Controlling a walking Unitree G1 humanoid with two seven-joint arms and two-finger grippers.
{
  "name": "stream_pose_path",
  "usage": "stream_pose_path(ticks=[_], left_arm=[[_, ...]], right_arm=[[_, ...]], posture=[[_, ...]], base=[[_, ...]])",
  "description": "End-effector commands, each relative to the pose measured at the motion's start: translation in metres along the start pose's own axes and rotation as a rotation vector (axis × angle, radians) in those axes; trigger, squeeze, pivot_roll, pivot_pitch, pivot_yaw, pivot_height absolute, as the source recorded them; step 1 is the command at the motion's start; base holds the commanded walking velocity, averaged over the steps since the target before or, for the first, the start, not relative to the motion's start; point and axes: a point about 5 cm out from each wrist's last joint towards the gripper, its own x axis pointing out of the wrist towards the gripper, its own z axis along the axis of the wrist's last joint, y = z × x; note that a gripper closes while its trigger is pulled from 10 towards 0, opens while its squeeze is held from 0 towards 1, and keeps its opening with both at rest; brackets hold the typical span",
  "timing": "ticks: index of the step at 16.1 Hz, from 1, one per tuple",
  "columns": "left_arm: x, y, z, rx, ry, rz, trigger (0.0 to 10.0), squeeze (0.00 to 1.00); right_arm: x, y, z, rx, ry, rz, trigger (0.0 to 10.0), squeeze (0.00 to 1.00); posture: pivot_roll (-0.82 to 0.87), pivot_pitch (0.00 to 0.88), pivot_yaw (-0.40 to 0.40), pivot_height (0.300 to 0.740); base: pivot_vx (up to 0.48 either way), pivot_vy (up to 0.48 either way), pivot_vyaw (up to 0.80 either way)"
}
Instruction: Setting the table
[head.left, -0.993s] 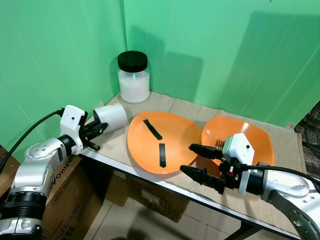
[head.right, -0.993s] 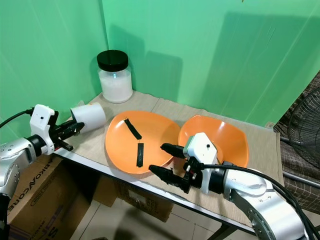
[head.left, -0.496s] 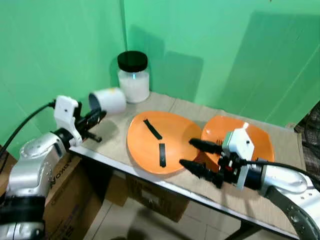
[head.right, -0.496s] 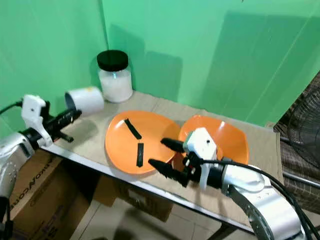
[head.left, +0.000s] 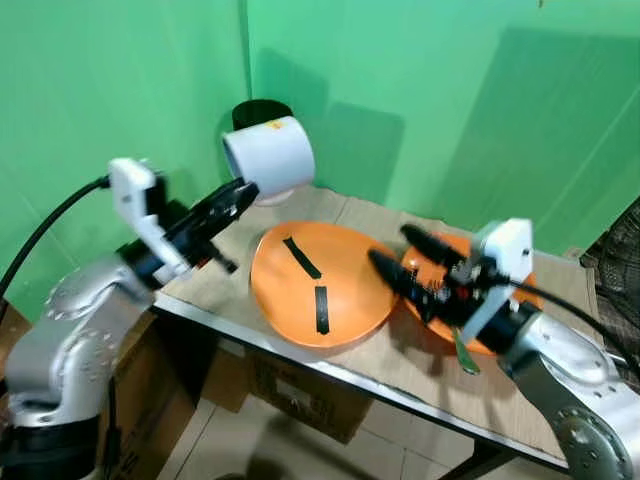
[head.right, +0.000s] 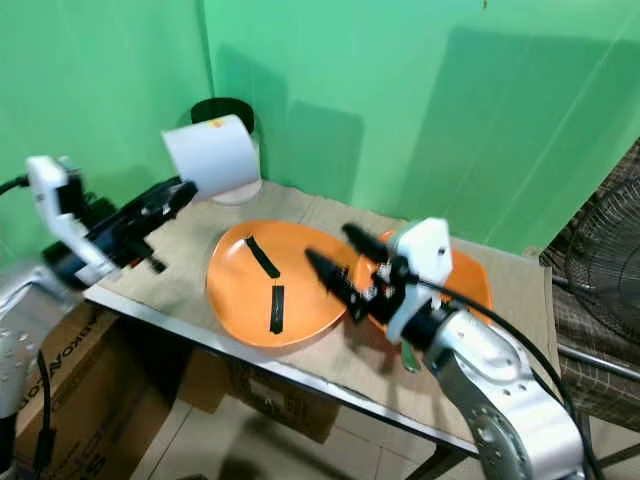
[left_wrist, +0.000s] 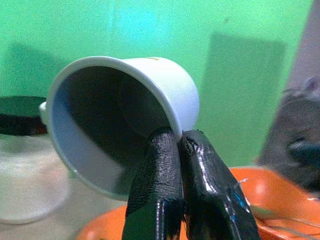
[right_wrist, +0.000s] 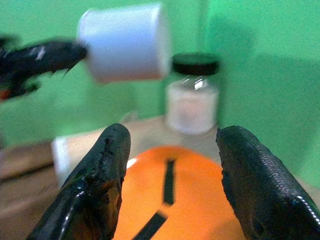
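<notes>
We are holding white cup (head.left: 268, 155) up over table (head.left: 230, 275), near jar (head.right: 222, 110). Left pincer (left_wrist: 179, 142) pinching its rim tight. Right pincer (head.left: 408, 252) hanging wide apart over orange plates (head.left: 310, 290). Cup looking light, hard, slippery; rim pinch best.

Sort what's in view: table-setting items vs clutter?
In play: white cup pinched by left gripper; two orange plates; open right gripper.
Clutter: black-lidded jar; cardboard boxes; fan.

Head stereo pair downward; wrist close-ups.
</notes>
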Motion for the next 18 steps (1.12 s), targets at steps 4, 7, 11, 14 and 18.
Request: stream_pose_path(ticks=[4,7,11,14,18], left_arm=[[0.011,-0.005,0.005,0.271,0.001,0.241,10.0,0.00],[0.017,-0.008,-0.015,0.412,0.068,0.346,10.0,0.00],[0.013,-0.009,-0.025,0.338,0.098,0.420,10.0,0.00],[0.016,-0.010,-0.027,0.358,0.097,0.424,10.0,0.00],[0.020,-0.011,-0.025,0.354,0.098,0.409,10.0,0.00]], right_arm=[[0.006,-0.003,0.005,0.006,-0.072,-0.170,10.0,0.00],[0.002,-0.005,-0.005,-0.025,-0.048,-0.257,10.0,0.00],[0.002,-0.003,-0.012,-0.025,-0.015,-0.302,10.0,0.00],[0.003,-0.006,-0.015,0.018,-0.029,-0.360,10.0,0.00],[0.004,-0.011,-0.016,0.029,-0.038,-0.401,10.0,0.00]], posture=[[-0.11,0.000,-0.046,0.740],[-0.11,0.000,-0.039,0.740],[-0.11,0.000,-0.037,0.740],[-0.11,0.000,-0.033,0.740],[-0.12,0.000,-0.016,0.740]], base=[[0.000,0.000,0.00],[0.000,0.000,0.00],[0.000,0.000,0.00],[0.000,0.000,0.00],[0.000,0.000,0.00]])
